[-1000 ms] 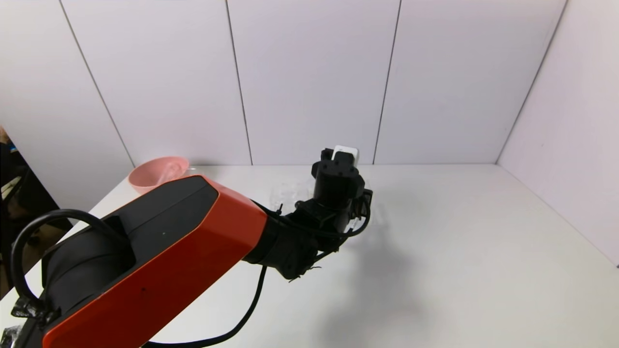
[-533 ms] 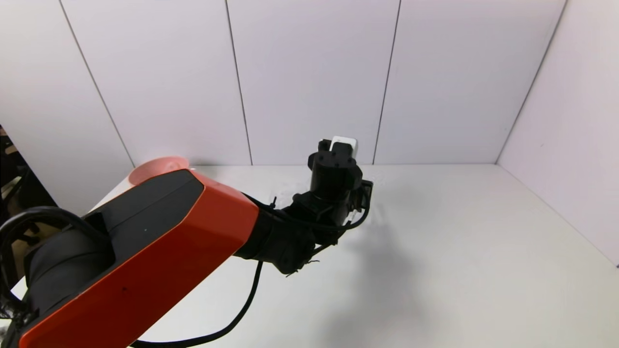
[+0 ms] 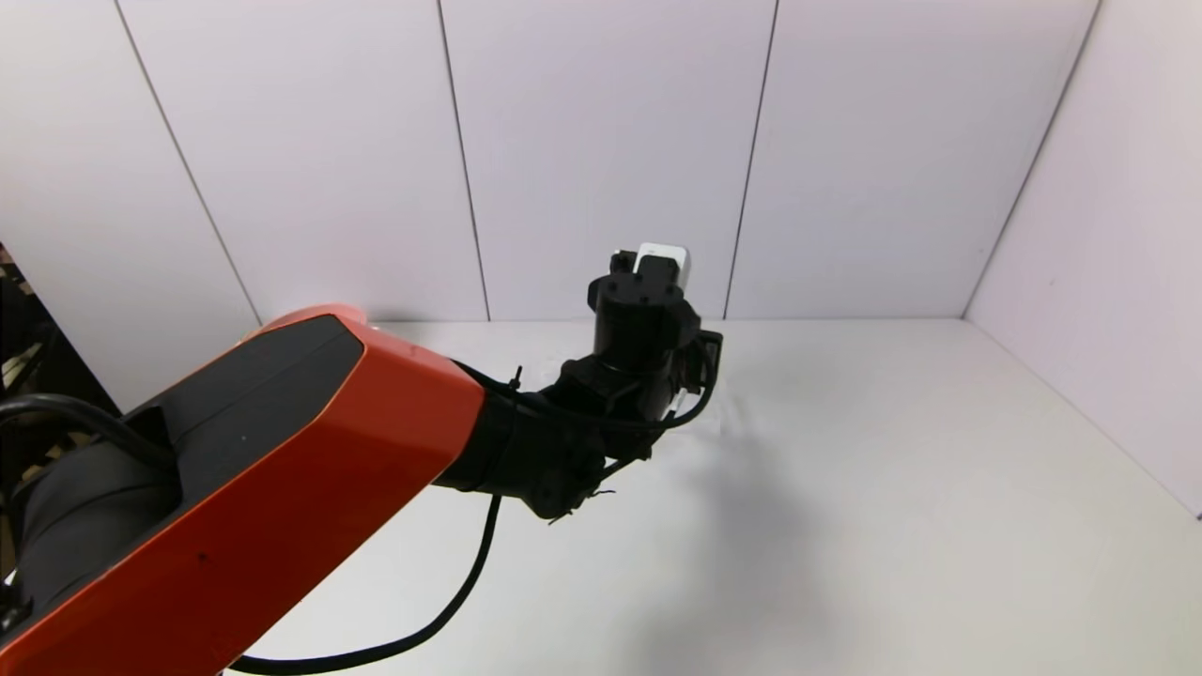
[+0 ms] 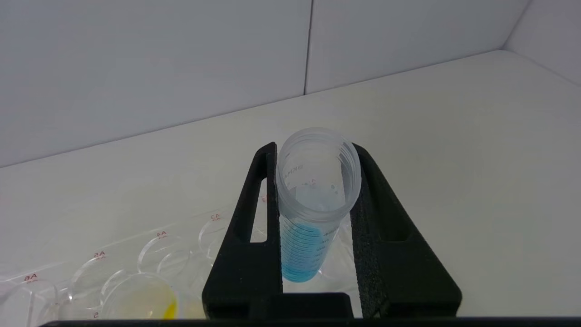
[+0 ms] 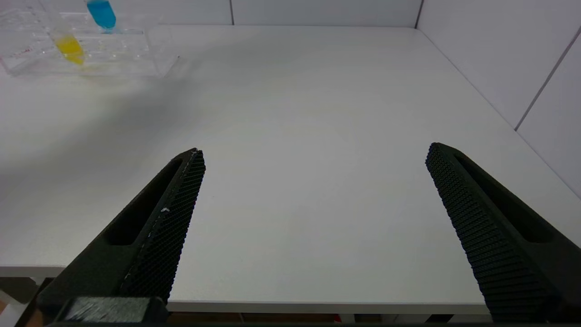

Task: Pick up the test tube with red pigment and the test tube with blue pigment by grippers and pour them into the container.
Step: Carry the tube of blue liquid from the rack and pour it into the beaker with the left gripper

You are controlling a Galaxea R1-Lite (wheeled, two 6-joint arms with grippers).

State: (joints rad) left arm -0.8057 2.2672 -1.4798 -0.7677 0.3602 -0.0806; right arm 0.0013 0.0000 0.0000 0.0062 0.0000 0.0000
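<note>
1. Over the far middle of the white table (image 3: 892,488), the left gripper (image 4: 314,154) is clamped on the test tube with blue pigment (image 4: 308,218), one finger on each side just under its open rim.
2. That tube stands upright with blue liquid in its lower part; its round bottom hangs above the clear tube rack (image 4: 150,254).
3. In the rack, beside it, a tube with yellow liquid (image 5: 68,45) leans.
4. At the near table edge, the right gripper (image 5: 315,156) hangs with fingers spread wide, grasping nothing.
5. The head view shows only the left arm (image 3: 282,469); it hides tube and rack, which the wrist views reveal.
</note>
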